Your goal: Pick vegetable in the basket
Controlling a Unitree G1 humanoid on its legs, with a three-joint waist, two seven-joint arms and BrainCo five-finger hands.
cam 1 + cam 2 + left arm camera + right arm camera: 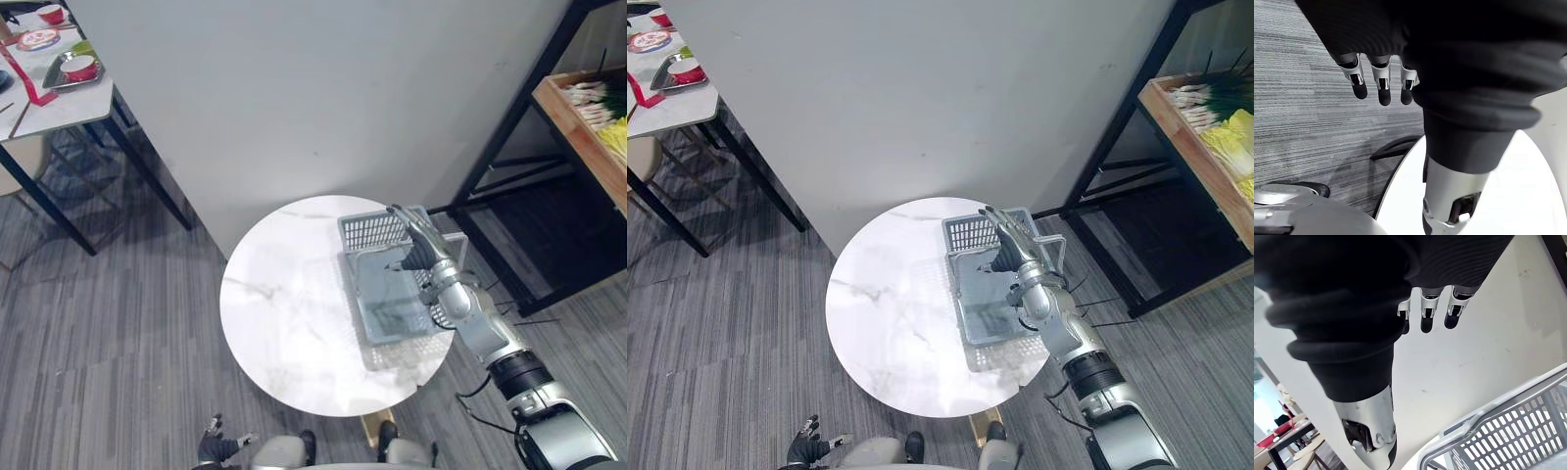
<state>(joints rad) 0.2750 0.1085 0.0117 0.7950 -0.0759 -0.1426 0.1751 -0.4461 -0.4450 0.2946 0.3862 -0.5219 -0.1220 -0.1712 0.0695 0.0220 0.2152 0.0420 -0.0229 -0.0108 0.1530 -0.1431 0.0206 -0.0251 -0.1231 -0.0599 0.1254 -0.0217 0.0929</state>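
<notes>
1. The vegetables [1219, 117] are seen in a wooden crate [573, 127] on the black rack [509, 127] to the robot's right, well apart from the basket. Pale stalks with green tops lie beside yellow-green leaves. Nothing is seen inside the basket, so the task is judged to be at its start.
2. The grey slotted basket [370, 233] stands on the right part of the round table, close to its edge. It should not be knocked when the arm is withdrawn, since a light basket so near the edge could be slid off.
3. The right hand [416, 245] is held over the basket, fingers straight and close together, thumb apart, nothing held. A grasp of the basket's rim is judged to be called for next. One vegetable should be enclosed by the fingers around its firm middle, not pinched at the leaves.
4. The left hand [217, 446] hangs low beside the table, fingers relaxed and slightly spread, nothing held.
5. The room is floored with grey striped carpet [98, 323] and closed by a plain pale wall [294, 98] behind the table.
6. The round table [284, 313] is topped in white marble, smooth and glossy.
7. A second table [49, 98] at the far left carries red bowls [81, 67] on a tray.
</notes>
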